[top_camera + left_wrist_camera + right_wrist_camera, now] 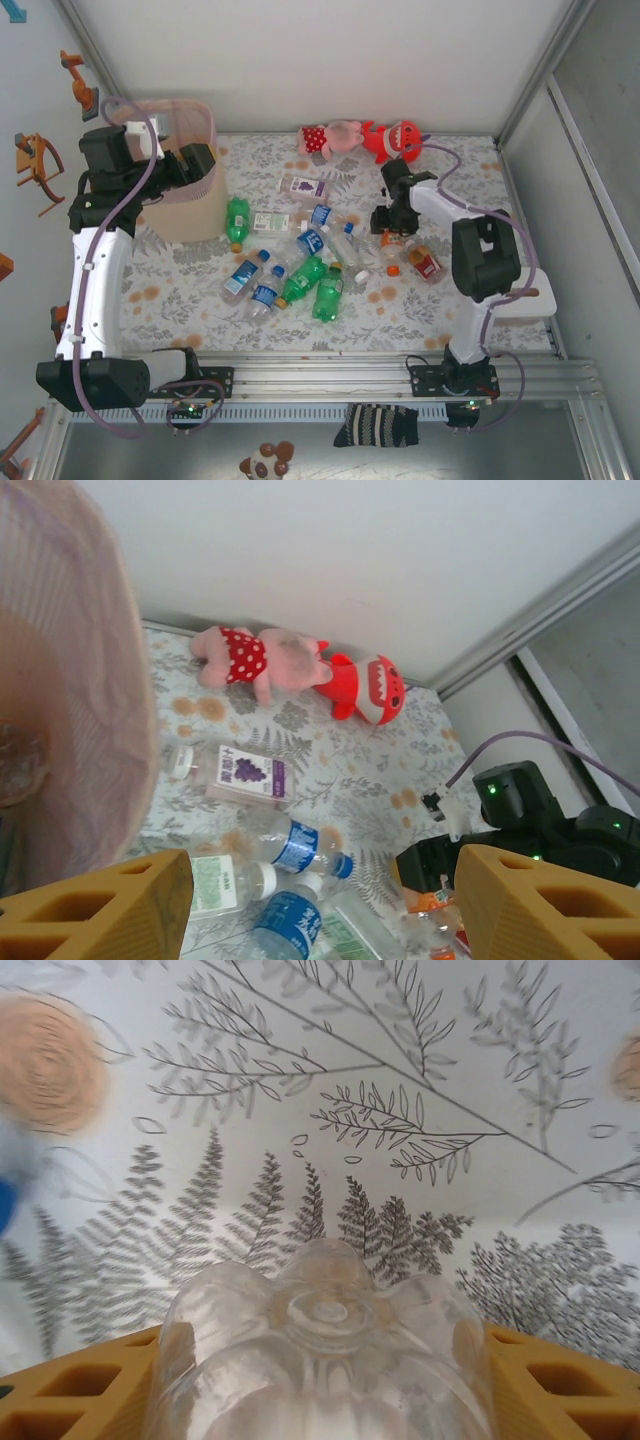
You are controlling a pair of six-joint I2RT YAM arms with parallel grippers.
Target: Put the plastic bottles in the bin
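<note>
Top external puts the bin [205,118] at the far left corner of the tabletop [170,295], with pink mesh above and a beige body below. We see the left gripper [195,163] hanging over its rim. On the left wrist view its yellow fingers [100,905] stand wide apart with nothing between them.

The plastic bottles [303,278] lie loose on their sides across the middle of the tabletop. One green bottle [237,220] lies just beside the bin's beige side. From the left wrist we make out a grape-labelled bottle [248,773], its white and purple label showing a bunch of grapes. Nearer lie a blue-labelled bottle [298,845] and a bottle with a white and green label [215,885]. We cannot read the print on any of them; it is too small and soft. A red-labelled bottle [425,263] lies toward the right edge, its wording also beyond us.

The right gripper [390,228] is down among the bottles on the right of the pile. On the right wrist view the ribbed base of a clear bottle [320,1350] sits between its fingers [80,1395], and both pads meet the bottle's sides. We see no label from that angle.

Along the far edge lie a pink plush toy [330,138] in red polka dots and a red plush toy [393,140] with white teeth.
</note>
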